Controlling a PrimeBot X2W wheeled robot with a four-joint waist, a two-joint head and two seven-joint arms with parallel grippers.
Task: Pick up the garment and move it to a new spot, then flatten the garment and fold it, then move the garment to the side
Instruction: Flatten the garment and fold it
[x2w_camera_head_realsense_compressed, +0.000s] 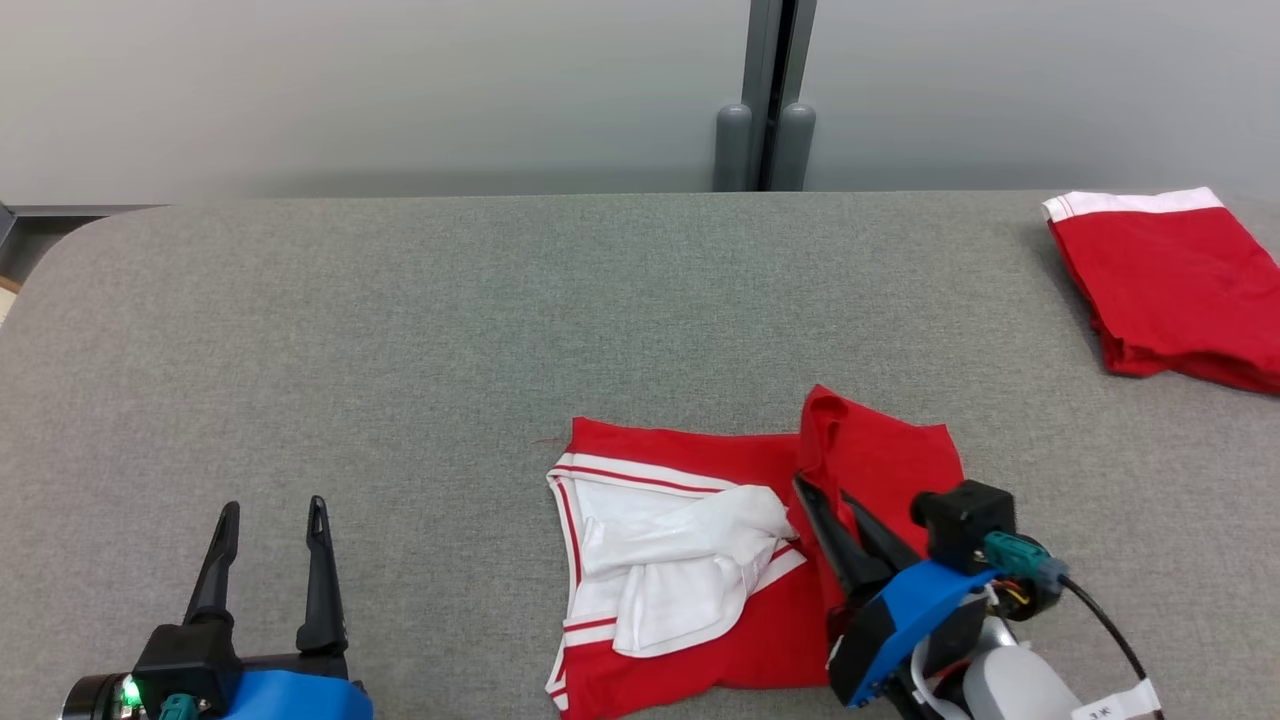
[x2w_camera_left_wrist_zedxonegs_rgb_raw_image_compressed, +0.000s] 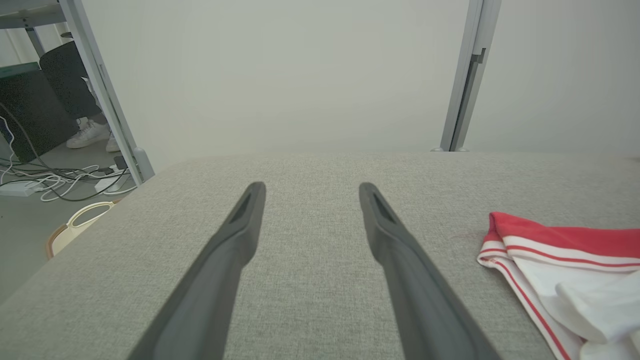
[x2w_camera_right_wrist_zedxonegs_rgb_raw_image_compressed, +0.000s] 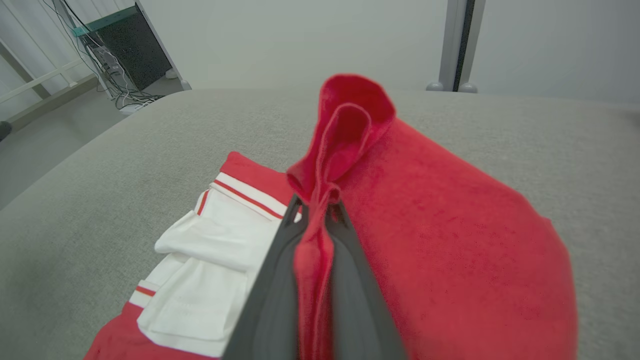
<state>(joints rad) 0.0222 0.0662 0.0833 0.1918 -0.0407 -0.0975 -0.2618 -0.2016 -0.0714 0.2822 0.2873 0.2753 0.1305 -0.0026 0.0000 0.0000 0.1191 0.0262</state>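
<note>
Bench (x2w_camera_head_realsense_compressed: 400, 330) surface, covered in grey woven fabric, spans the head view from edge to edge, with a rounded corner at its far left and a pale wall behind it, split by a grey upright post (x2w_camera_head_realsense_compressed: 765, 95). On the near half of the bench, right of centre, lies the garment (x2w_camera_head_realsense_compressed: 690, 640), red with a white inner layer and white trim edged by thin red stripes. Its left part rests crumpled on the fabric with the white layer bunched on top, while its right part is drawn up into a raised red fold. At the far right corner of the bench, well apart from it, sits a second red garment (x2w_camera_head_realsense_compressed: 1170, 290), folded, with a white band along its far edge. The right gripper (x2w_camera_head_realsense_compressed: 822, 490) reaches in from the lower right, and the right wrist view shows its dark fingers (x2w_camera_right_wrist_zedxonegs_rgb_raw_image_compressed: 272, 280) pressed together on a pinch of that red fold, cloth sticking up above the tips. The left gripper (x2w_camera_head_realsense_compressed: 275, 505) hovers at the lower left, well apart from the garment, with its fingers (x2w_camera_left_wrist_zedxonegs_rgb_raw_image_compressed: 220, 260) spread wide and nothing between them. Beyond the bench's left edge, the left wrist view shows floor with loose white cables (x2w_camera_left_wrist_zedxonegs_rgb_raw_image_compressed: 55, 182) and a person's pale shoes (x2w_camera_left_wrist_zedxonegs_rgb_raw_image_compressed: 87, 134).
</note>
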